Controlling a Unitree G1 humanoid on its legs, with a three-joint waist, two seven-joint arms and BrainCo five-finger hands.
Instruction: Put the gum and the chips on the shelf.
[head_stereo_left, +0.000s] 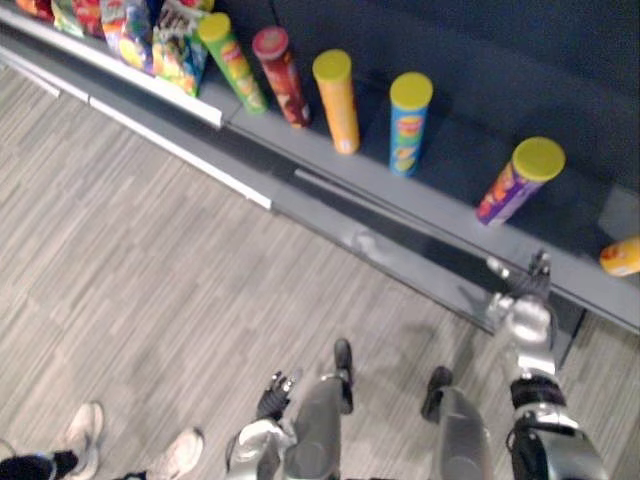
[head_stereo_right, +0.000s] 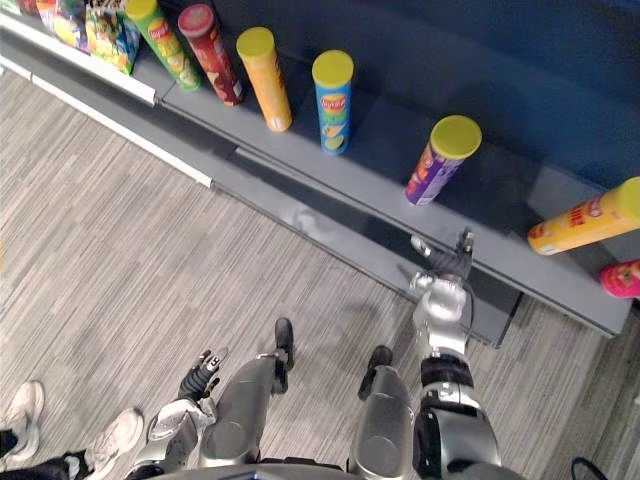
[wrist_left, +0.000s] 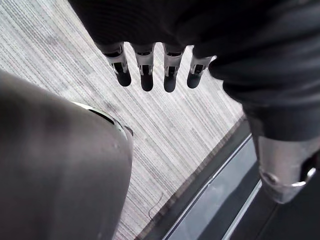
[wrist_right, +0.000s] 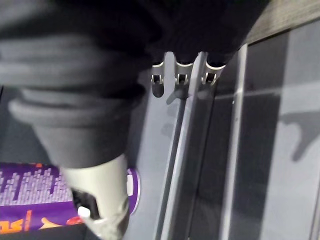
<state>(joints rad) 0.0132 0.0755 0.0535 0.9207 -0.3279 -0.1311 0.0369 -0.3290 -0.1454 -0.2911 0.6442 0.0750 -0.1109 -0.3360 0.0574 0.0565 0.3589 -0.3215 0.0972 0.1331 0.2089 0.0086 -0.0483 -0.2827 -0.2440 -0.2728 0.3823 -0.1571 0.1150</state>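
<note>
Several tall chips cans stand in a row on the dark grey shelf (head_stereo_right: 330, 175): green (head_stereo_right: 160, 40), red (head_stereo_right: 210, 50), orange (head_stereo_right: 265, 75), blue (head_stereo_right: 333, 98) and purple (head_stereo_right: 438, 158). Another orange can (head_stereo_right: 585, 222) lies on its side at the far right, with a small pink pack (head_stereo_right: 620, 277) just below it. My right hand (head_stereo_right: 445, 275) is open and holds nothing, hovering at the shelf's front edge just below the purple can (wrist_right: 30, 205). My left hand (head_stereo_right: 200, 375) hangs open by my side, its fingers (wrist_left: 145, 75) straight over the floor.
Colourful chip bags (head_stereo_left: 170, 45) stand on the same shelf as the cans at the upper left. A lower grey ledge (head_stereo_left: 400, 255) runs along the shelf's foot. A person's pale shoes (head_stereo_left: 80, 440) are on the wood-look floor at the lower left.
</note>
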